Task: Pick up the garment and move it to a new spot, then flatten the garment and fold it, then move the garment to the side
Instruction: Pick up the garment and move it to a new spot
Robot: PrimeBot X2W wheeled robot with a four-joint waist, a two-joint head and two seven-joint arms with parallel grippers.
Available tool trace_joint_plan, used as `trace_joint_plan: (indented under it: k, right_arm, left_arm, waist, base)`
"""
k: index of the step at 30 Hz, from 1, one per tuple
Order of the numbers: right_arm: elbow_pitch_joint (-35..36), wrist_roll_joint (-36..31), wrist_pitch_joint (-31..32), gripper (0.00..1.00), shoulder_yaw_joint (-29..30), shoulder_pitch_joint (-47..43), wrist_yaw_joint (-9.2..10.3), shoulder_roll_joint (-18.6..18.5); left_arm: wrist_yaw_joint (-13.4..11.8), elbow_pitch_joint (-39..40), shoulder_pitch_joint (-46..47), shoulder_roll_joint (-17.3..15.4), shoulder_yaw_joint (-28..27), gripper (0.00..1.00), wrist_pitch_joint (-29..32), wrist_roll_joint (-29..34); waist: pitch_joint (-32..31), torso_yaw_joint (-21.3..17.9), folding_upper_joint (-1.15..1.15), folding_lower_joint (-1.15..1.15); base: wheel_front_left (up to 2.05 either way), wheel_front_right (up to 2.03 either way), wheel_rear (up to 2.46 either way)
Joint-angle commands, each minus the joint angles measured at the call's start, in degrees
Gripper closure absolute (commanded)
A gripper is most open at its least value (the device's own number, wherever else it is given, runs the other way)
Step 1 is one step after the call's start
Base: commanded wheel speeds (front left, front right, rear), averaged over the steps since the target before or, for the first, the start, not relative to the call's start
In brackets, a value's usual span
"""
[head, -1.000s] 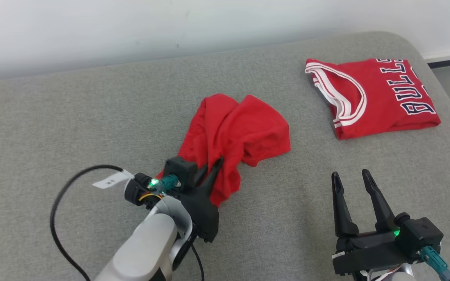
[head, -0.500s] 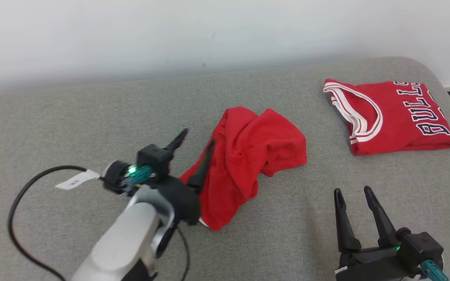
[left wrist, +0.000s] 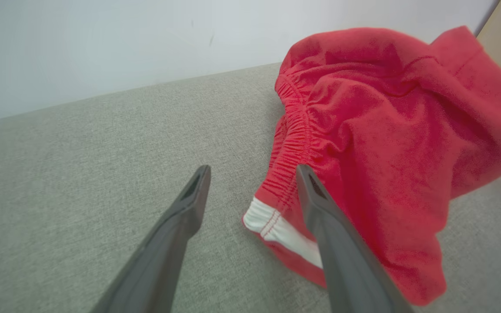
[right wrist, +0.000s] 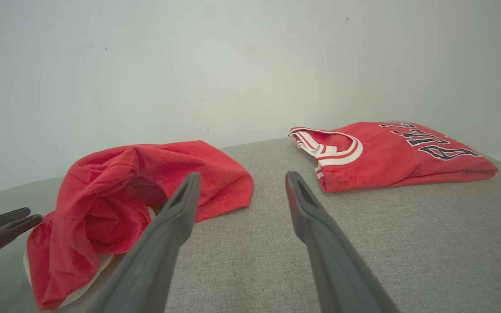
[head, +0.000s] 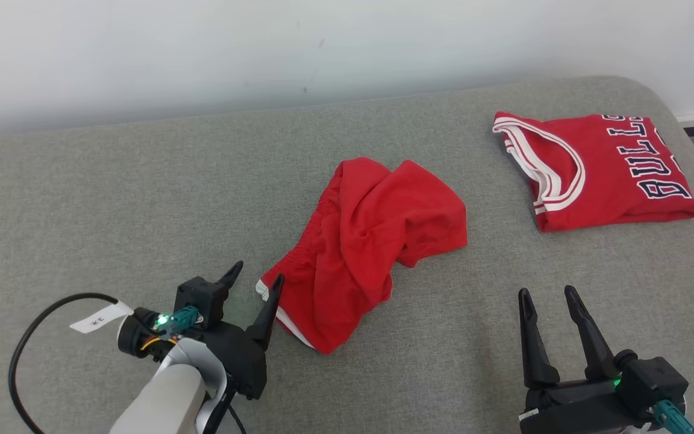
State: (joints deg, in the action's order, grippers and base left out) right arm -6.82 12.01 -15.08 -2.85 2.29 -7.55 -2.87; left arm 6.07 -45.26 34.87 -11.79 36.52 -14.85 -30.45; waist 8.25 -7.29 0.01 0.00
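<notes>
Red shorts (head: 371, 241) lie crumpled abt mid-way on the grey couch seat (head: 112, 211), not flat, not folded. The elastic waistband runs down their 9 o'clock side, and a white-trimmed corner pokes out at 8 o'clock. Nothing holds them.

L gripper (head: 258, 272) sits at 8 o'clock from the shorts, low over the seat, fingers spread wide w/ nothing pinched. The finger nearer the cloth is just beside that white corner; can't tell if it touches. Seen from the L wrist, the L gripper (left wrist: 252, 168) points to 12 w/ the shorts (left wrist: 385, 143) bunched at 2 o'clock. The white corner shows btw the fingers, close to the one on that view's right. A black cable (head: 21, 337) w/ a white tag (head: 93, 317) loops off the wrist at 9 o'clock.

R gripper (head: 547, 291) hangs at 5 o'clock from the shorts, well apart, fingers spread too, empty, tips toward 12. From the R wrist, the R gripper (right wrist: 242, 175) frames bare seat, w/ the shorts (right wrist: 115, 191) at 9 o'clock and the L gripper (right wrist: 32, 214) poking in at the left edge.

A folded red jersey (head: 612, 175) w/ white trim & dark lettering lies at 2 o'clock from the shorts, well apart, near the seat's far corner. White wall (head: 202, 48) stands behind at 12.
</notes>
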Motion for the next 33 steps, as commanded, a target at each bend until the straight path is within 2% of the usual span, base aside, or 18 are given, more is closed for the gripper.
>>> trace_joint_plan:
  k: [1, 6, 7, 9, 10, 17, 20, 22, 26, 28, 29, 33]
  right_arm:
    - [-0.2, 0.5, -0.1, 0.00, 0.0, 0.3, 0.10, 0.0]
    - [0.1, 0.4, -0.1, 0.00, 0.4, 0.5, 0.10, 0.0]
    - [0.3, 0.3, -0.1, 0.00, 1.0, -0.5, 0.10, 0.0]
    - [0.3, 0.2, -0.1, 0.00, 1.1, -1.0, 0.10, 0.0]
    - [0.4, 0.1, -0.1, 0.00, 1.4, -1.3, 0.10, 0.0]
    - [1.0, -0.8, -0.1, 0.00, 2.7, -2.6, 0.10, 0.0]
    - [1.0, -1.0, -0.1, 0.00, 3.4, -2.8, 0.10, 0.0]
    - [1.1, -1.1, -0.1, 0.00, 4.3, -4.0, 0.10, 0.0]
    - [1.5, -1.4, -0.1, 0.00, 5.8, -5.2, 0.10, 0.0]
    - [1.7, -1.4, -0.1, 0.00, 6.5, -5.6, 0.10, 0.0]
    - [1.6, -1.4, -0.1, 0.00, 7.1, -6.1, 0.10, 0.0]
    - [1.3, -1.1, -0.1, 0.00, 7.0, -6.5, 0.10, 0.0]
  left_arm:
    - [0.3, -0.8, -1.0, 0.0, 0.2, 0.00, 0.0, -0.3]
    - [-1.0, 1.0, -0.4, 0.4, -1.1, 0.00, -0.4, 0.5]
    - [-1.9, 5.4, -2.5, 0.2, -3.1, 0.00, -0.3, 1.6]
    - [-2.6, 8.7, -4.5, -0.3, -4.6, 0.00, -0.4, 2.3]
    - [-3.8, 14.3, -7.4, -1.2, -7.4, 0.00, -0.4, 4.5]
    - [-6.3, 26.6, -18.2, -2.5, -16.1, 0.00, -0.4, 10.8]
    - [-6.4, 28.4, -21.4, -2.6, -18.8, 0.00, -0.4, 12.4]
    - [-6.1, 30.7, -26.8, -2.0, -23.9, 0.00, -0.4, 13.9]
    - [-5.8, 33.5, -30.9, -0.9, -28.8, 0.00, -0.4, 16.0]
    - [-5.6, 36.4, -33.1, 0.4, -31.4, 0.00, -0.4, 17.8]
    - [-4.5, 39.3, -36.0, 2.0, -34.2, 0.00, -0.4, 19.9]
    - [-3.2, 40.7, -38.7, 4.0, -36.8, 0.00, -0.4, 21.6]
  waist:
    - [0.3, -0.3, -0.01, 0.00]
    - [0.2, -0.6, -0.01, 0.00]
    - [-0.3, -0.1, -0.01, 0.00]
    - [-0.8, 0.3, -0.01, 0.00]
    - [-1.6, 0.9, -0.01, 0.00]
    - [-4.3, 4.0, -0.01, 0.00]
    - [-5.5, 4.8, -0.01, 0.00]
    - [-7.1, 6.0, -0.01, 0.00]
    - [-7.8, 7.7, -0.01, 0.00]
    - [-8.1, 8.6, -0.01, 0.00]
    - [-8.3, 9.1, -0.01, 0.00]
    - [-8.6, 9.2, -0.01, 0.00]
  base:
    - [0.00, 0.00, 0.00]
    - [0.00, 0.00, 0.00]
    - [0.00, 0.00, 0.00]
    - [0.00, 0.00, 0.00]
    - [0.00, 0.00, 0.00]
    - [0.00, 0.00, 0.00]
    - [0.00, 0.00, 0.00]
    - [0.00, 0.00, 0.00]
    - [0.00, 0.00, 0.00]
    - [0.00, 0.00, 0.00]
    - [0.00, 0.00, 0.00]
    - [0.00, 0.00, 0.00]
